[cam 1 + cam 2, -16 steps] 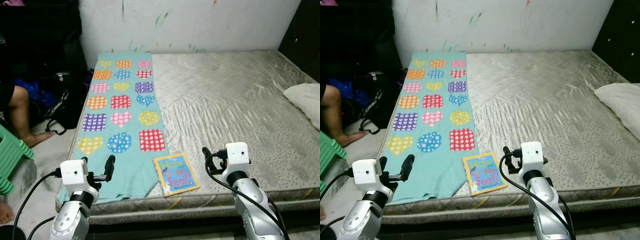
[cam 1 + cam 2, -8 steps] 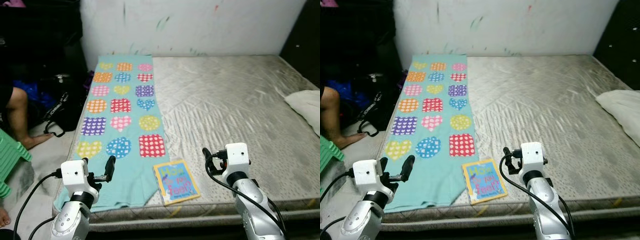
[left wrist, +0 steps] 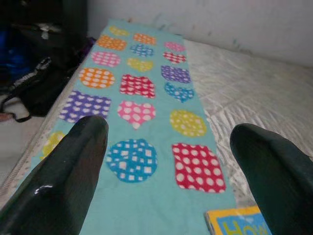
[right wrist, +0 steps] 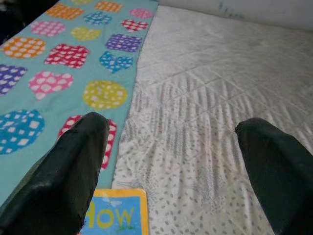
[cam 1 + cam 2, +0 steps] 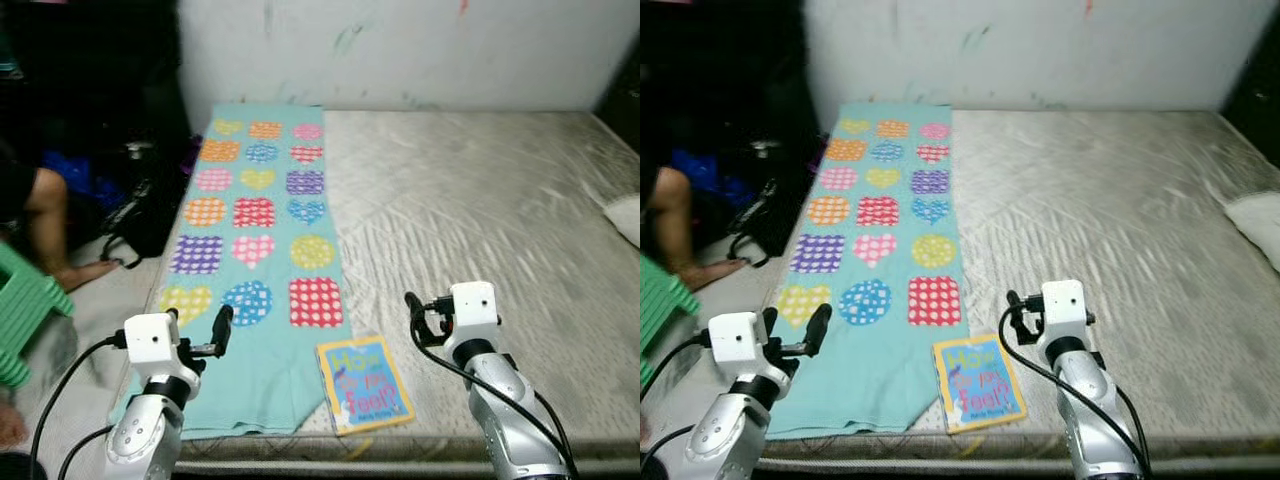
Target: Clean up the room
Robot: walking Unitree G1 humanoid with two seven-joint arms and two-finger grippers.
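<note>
On floor at far left: person's leg [image 5: 45, 215], green stool [image 5: 25, 305], black bag [image 5: 140, 215]. Left gripper [image 5: 195, 330] fingers spread, empty, above near edge of turquoise heart-print cloth [image 5: 255, 250] on mattress [image 5: 480, 220]. Book [image 5: 365, 383] flat at near mattress edge, touching cloth. Right gripper [image 3: 166, 161] spread, empty, beyond book. Pillow [image 5: 625, 215] far right.

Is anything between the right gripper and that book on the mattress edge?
Nothing visible. The right gripper hangs open above bare mattress, beside the book, which lies flat next to the patterned towel.
</note>
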